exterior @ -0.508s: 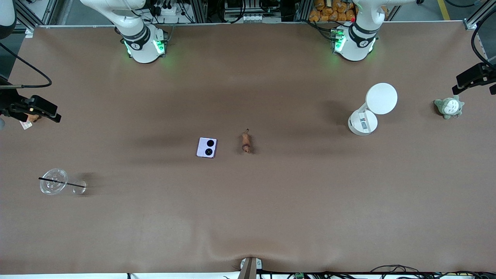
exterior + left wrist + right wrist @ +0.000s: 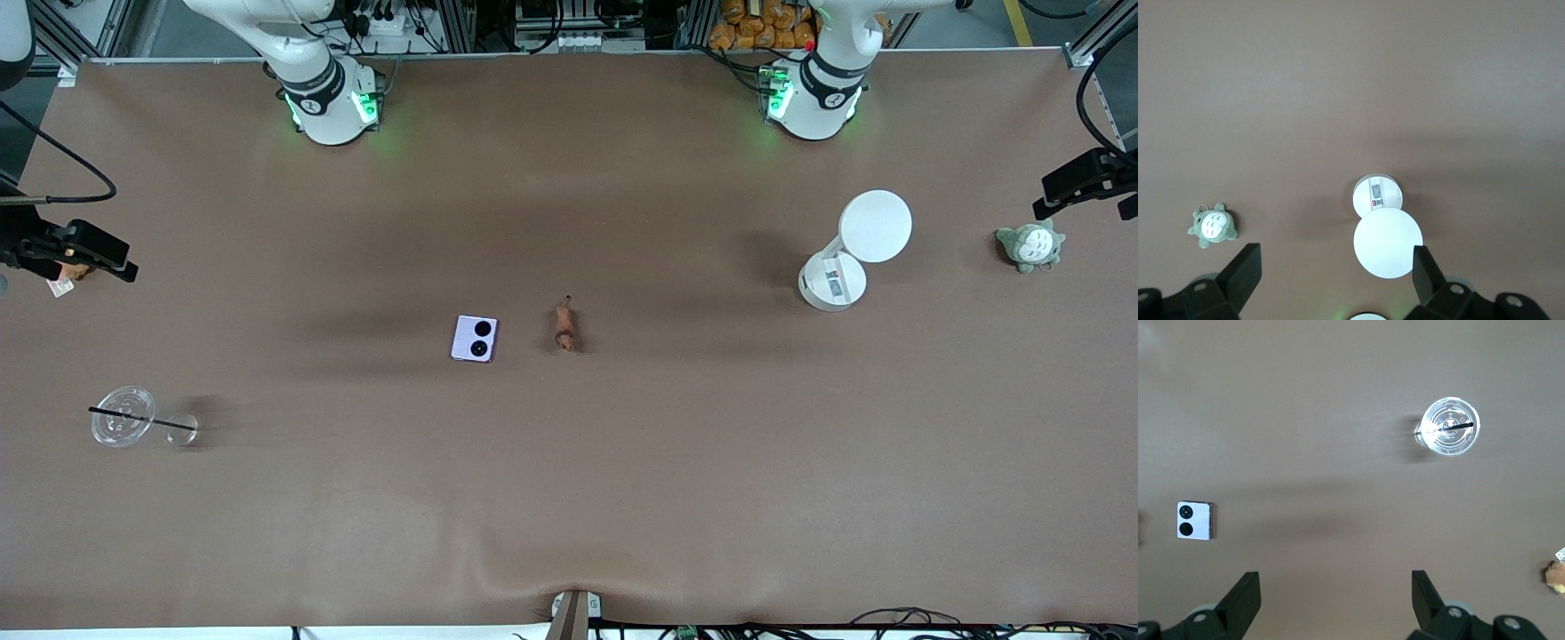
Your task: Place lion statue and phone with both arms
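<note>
Nothing moved: one phone [image 2: 474, 339], one lion statue [image 2: 564, 326], both claws gaping, empty

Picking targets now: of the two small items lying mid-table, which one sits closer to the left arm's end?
The lion statue, slim and orange-brown. The lilac phone with two black camera circles lies beside it, toward the right arm's end.

I see a wide brown worktop [image 2: 569, 498] under even light, with aluminium framing [image 2: 53, 40] and cables [image 2: 907, 618] along its edges.
</note>
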`<act>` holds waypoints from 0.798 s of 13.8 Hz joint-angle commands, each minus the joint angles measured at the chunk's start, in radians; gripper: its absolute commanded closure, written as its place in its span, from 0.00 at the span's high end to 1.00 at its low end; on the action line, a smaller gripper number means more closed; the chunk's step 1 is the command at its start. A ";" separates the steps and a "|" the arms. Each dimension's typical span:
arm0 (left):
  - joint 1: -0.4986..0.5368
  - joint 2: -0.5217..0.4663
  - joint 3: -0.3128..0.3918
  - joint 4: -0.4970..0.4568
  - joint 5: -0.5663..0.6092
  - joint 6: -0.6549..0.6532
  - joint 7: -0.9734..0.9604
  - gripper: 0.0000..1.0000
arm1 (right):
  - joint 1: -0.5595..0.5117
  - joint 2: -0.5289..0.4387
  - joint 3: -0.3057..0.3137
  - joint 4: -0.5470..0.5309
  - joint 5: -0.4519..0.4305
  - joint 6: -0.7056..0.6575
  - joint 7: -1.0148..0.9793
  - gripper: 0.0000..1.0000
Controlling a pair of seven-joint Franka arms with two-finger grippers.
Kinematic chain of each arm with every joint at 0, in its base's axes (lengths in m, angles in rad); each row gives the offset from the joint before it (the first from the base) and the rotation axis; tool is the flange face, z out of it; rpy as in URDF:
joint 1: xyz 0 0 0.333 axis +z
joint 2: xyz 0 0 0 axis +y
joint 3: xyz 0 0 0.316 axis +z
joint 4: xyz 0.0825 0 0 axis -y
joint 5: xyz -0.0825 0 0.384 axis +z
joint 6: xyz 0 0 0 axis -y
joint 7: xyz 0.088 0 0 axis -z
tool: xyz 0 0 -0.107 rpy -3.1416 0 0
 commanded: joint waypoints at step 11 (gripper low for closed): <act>-0.200 0.219 -0.143 0.005 -0.073 0.122 -0.263 1.00 | 0.003 0.021 0.006 0.016 0.003 -0.001 0.003 1.00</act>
